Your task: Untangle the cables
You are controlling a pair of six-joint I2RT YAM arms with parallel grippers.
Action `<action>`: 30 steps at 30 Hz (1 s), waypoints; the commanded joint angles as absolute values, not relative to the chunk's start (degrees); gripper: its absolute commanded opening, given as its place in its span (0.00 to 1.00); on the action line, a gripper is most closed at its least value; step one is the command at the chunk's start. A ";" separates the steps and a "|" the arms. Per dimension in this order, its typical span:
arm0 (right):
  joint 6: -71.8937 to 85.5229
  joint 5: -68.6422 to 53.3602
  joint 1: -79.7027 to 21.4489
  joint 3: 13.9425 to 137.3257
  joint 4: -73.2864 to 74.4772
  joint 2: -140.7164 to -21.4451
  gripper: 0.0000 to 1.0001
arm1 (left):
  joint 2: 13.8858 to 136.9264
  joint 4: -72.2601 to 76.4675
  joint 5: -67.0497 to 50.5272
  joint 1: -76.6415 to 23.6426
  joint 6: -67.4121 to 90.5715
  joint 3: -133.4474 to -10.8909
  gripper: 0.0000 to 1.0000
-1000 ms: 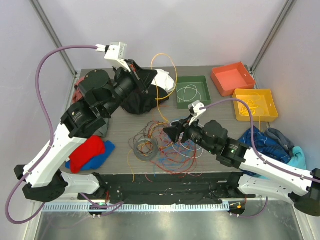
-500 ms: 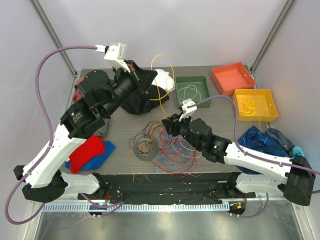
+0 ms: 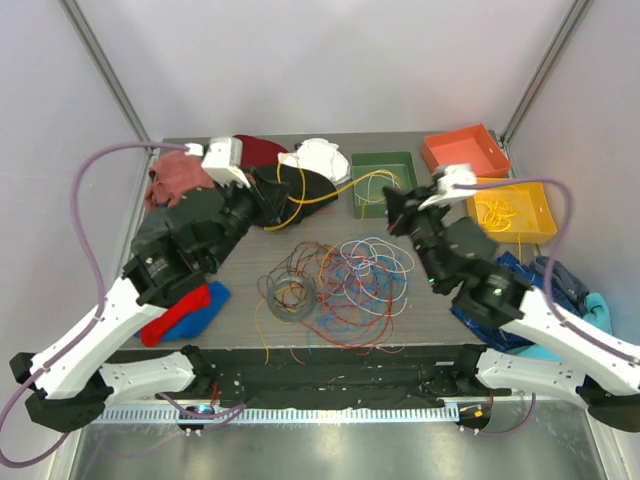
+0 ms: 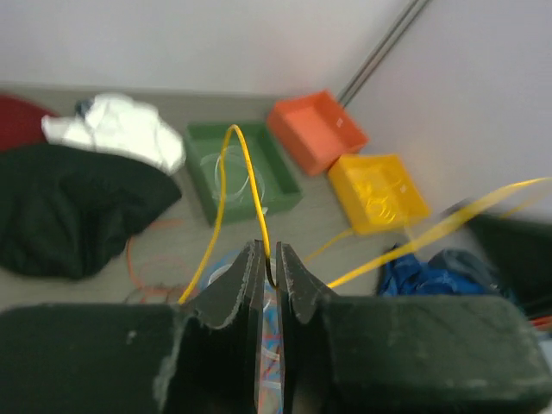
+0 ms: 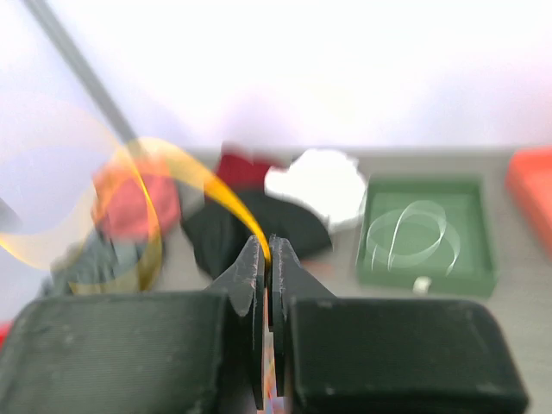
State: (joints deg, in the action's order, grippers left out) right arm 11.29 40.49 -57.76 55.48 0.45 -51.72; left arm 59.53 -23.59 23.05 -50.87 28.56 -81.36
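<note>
Two pincers share one yellow cable (image 3: 340, 187). My left pincer (image 4: 268, 252) is opening on it, the strand loose between the tips and looping up just ahead of them. My right pincer (image 5: 266, 246) is pinched on it, with a blurred yellow arc leaving its tips to the left. From above, the cable runs from the left pincer across to the right one. The other cables (image 3: 345, 280) lie in a loose heap on the desk (image 3: 240, 262), below and between both pincers, nearer my bases. Ahead of the right pincer sits a green tray (image 5: 466, 280) with a white cable (image 5: 414, 233) coiled inside.
</note>
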 commanded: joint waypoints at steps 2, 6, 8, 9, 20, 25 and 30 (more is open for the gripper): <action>1.07 50.71 -57.92 73.28 6.50 -51.14 0.01 | 59.85 -20.75 24.27 -50.80 37.42 -67.52 0.21; -2.11 51.68 -57.92 82.15 7.91 -53.87 0.01 | 63.10 -15.74 19.00 -50.71 41.04 -59.43 0.26; -2.81 52.38 -57.92 84.19 8.26 -55.10 0.01 | 65.47 -12.32 17.15 -50.71 41.48 -58.19 0.36; -3.25 52.82 -57.92 86.03 8.44 -56.41 0.01 | 66.09 -11.61 15.05 -50.71 41.66 -57.75 0.48; -14.15 63.28 -51.61 97.29 8.61 -65.30 0.01 | 58.90 -9.84 15.21 -50.71 42.98 -49.77 0.72; -10.82 58.98 -38.86 106.06 14.57 -72.13 0.01 | 53.97 -9.23 12.84 -50.71 46.92 -42.90 0.71; -8.18 56.52 -33.23 116.09 18.72 -78.57 0.01 | 48.53 -9.14 11.95 -50.71 49.48 -35.69 0.70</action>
